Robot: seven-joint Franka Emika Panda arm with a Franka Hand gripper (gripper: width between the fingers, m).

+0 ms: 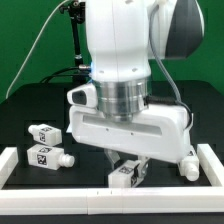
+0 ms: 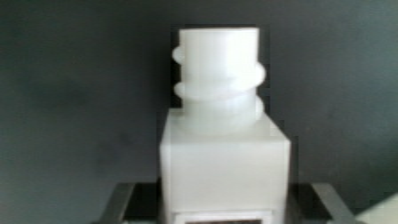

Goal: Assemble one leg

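**Squarely gripped: the leg lies flat across the end effector's reach, narrow end to the side**

Largest in the exterior view is the white Franka arm (image 1: pixel 120 60). It is bent low over the flat black surface (image 1: pixel 30 105), which has a raised white border (image 1: pixel 20 165) along its near edge and sides.

At the arm's tip, the broad white two-finger end effector (image 1: pixel 123 168) is closed on one small white stubby plastic leg (image 1: pixel 122 177) and carries nothing else. The leg hangs directly below it, close to the surface and just behind the border. Whether it touches the surface I cannot tell.

The wrist view settles the relation that matters. The leg (image 2: pixel 222 150) has its blocky body clamped between the dark fingers (image 2: pixel 132 203). Its narrower ridged end points sideways, so the long axis runs level, square to the reach of the end effector (image 2: pixel 221 205). My judgement is that a push straight down would not drive the narrow end in first, as seating it in a hole needs.

Two more tagged white legs (image 1: pixel 45 133) (image 1: pixel 48 157) lie loose toward the exterior view's left, well apart from the fingers. No panel with a hole is in sight.
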